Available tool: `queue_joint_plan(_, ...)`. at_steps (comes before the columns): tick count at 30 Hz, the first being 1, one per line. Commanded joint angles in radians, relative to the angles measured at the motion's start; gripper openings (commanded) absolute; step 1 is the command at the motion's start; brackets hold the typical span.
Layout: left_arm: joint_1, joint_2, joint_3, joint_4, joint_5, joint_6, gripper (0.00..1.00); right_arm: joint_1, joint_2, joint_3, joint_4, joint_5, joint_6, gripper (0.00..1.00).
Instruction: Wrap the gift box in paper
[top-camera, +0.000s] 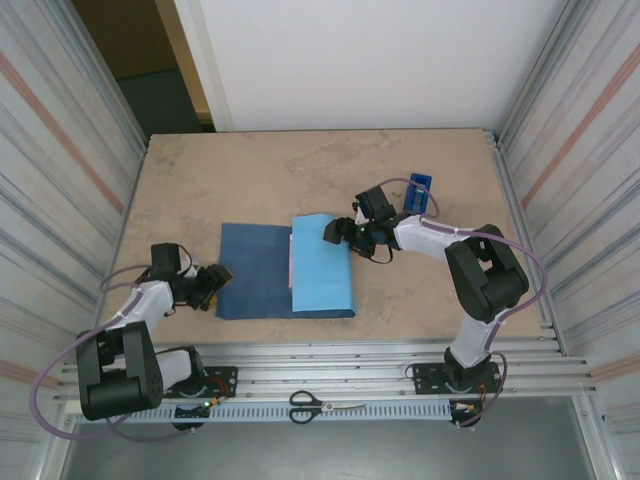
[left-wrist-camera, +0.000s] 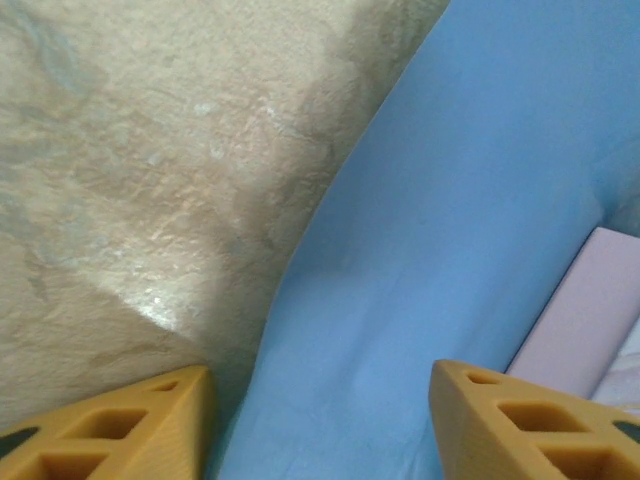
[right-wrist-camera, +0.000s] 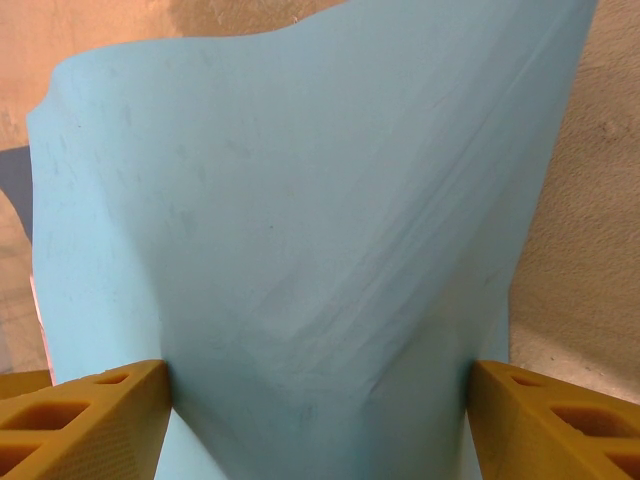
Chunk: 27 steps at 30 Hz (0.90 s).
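The paper (top-camera: 250, 285) lies mid-table with its navy face up on the left. Its sky-blue flap (top-camera: 323, 265) is folded over the gift box, of which a thin pink edge (top-camera: 291, 262) shows. My right gripper (top-camera: 336, 233) is at the flap's far right corner. In the right wrist view the bulging sky-blue paper (right-wrist-camera: 300, 230) fills the gap and touches both fingers of that gripper (right-wrist-camera: 320, 405). My left gripper (top-camera: 217, 277) is at the navy sheet's left edge. Its jaws (left-wrist-camera: 320, 420) stand apart over the paper's edge (left-wrist-camera: 450, 230), pinching nothing. The box's pink side (left-wrist-camera: 585, 325) shows at the right.
A dark-blue tape dispenser (top-camera: 420, 192) stands behind the right arm, near the right wall. Scissors (top-camera: 326, 405) lie on the front rail between the two bases. Corrugated walls close in both sides; bare table (top-camera: 300, 170) stretches behind the paper.
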<state>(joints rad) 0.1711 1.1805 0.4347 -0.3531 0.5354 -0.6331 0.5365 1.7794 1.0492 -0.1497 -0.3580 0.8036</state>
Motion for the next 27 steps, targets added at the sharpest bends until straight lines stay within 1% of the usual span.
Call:
queue_joint_plan(1,0.007,0.02,-0.011,0.024,0.057,0.001,0.49,0.029,0.075,-0.044,-0.17,0.069,0.004,0.75)
queue_joint_plan(4,0.008,0.028,0.001,0.024,0.09,0.003,0.42,0.029,0.078,-0.037,-0.173,0.067,0.002,0.75)
queue_joint_plan(7,0.007,0.015,0.006,0.008,0.065,0.003,0.41,0.029,0.08,-0.038,-0.171,0.068,0.003,0.75)
queue_joint_plan(12,0.008,-0.009,0.004,0.018,0.086,0.009,0.31,0.03,0.081,-0.04,-0.168,0.067,0.003,0.75)
queue_joint_plan(16,0.007,-0.022,0.012,0.031,0.122,0.009,0.29,0.031,0.081,-0.038,-0.171,0.067,0.003,0.75)
queue_joint_plan(27,0.008,-0.04,0.047,0.004,0.104,0.042,0.28,0.031,0.077,-0.04,-0.17,0.067,0.002,0.75)
